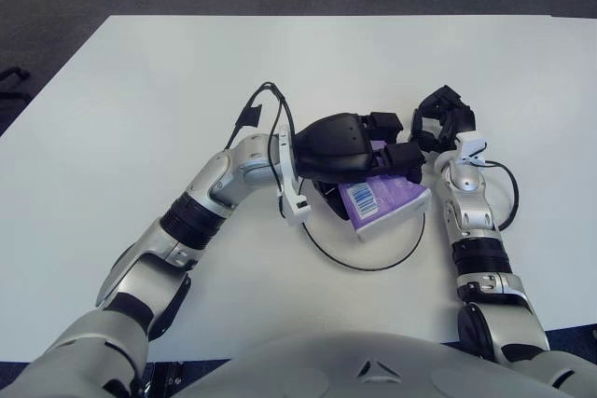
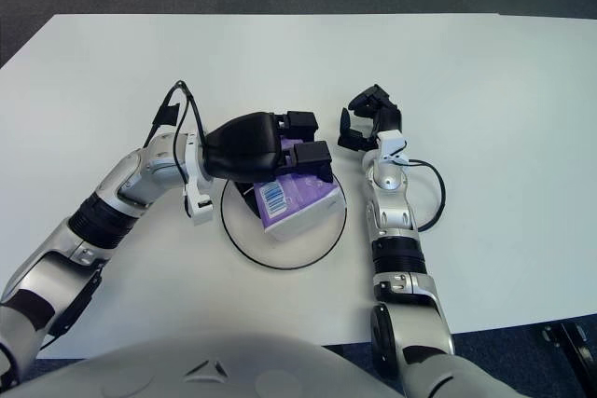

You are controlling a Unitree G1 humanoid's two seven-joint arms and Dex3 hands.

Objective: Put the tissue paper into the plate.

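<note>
Your left hand (image 1: 359, 148), black-shelled and near the middle of the frame, has its fingers (image 1: 403, 156) clamped over the top of the purple and white tissue paper pack (image 1: 387, 200). The two upper fingers press the pack's far edge, and a third finger shows beneath its left end. On the pack's near face you can see a small white label with a dark barcode; no lettering on it can be read.

The pack sits tilted over the round clear plate with the dark rim (image 1: 326, 245), its lower white edge down inside the rim at the centre-right of the plate. You cannot tell whether that edge is touching the plate's floor.

Out from the hand, your silver left forearm runs down toward the lower left of the frame, with a black cable looping above the wrist.

Your right hand (image 1: 440, 124) shows just right of the plate's upper edge, fingers loosely curled and holding nothing, close beside the left hand's fingertips. Everything lies on the flat white table (image 1: 149, 100).
</note>
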